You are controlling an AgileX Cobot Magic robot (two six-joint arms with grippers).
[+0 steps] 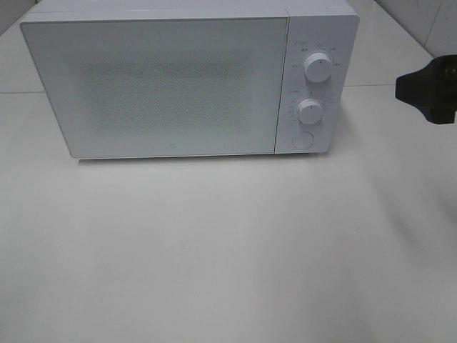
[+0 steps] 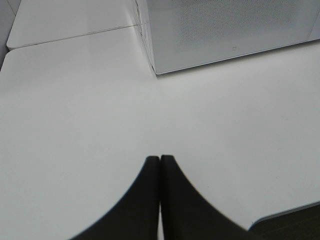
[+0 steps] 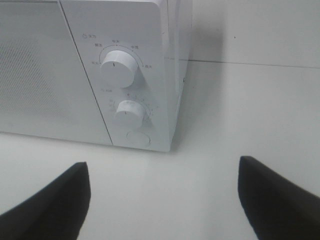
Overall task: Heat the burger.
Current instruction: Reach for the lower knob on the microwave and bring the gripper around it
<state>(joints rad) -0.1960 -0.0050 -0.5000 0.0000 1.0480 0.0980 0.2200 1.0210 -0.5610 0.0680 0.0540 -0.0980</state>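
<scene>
The left gripper (image 2: 160,160) clenched empty, the right gripper (image 3: 162,165) spread wide facing the microwave (image 1: 189,78) (door (image 1: 143,107) shut).

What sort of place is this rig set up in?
Probably a lab test bench staged as a kitchen spot, not a real kitchen: a white microwave, door shut, with an upper knob and a lower knob, stands on a plain white table made of butted panels.

1. I was at what looked like a plain robot test station, not a furnished kitchen.
2. A white microwave (image 1: 157,86) with two dials (image 1: 317,68) stood on a plain white bench (image 1: 228,250).
</scene>
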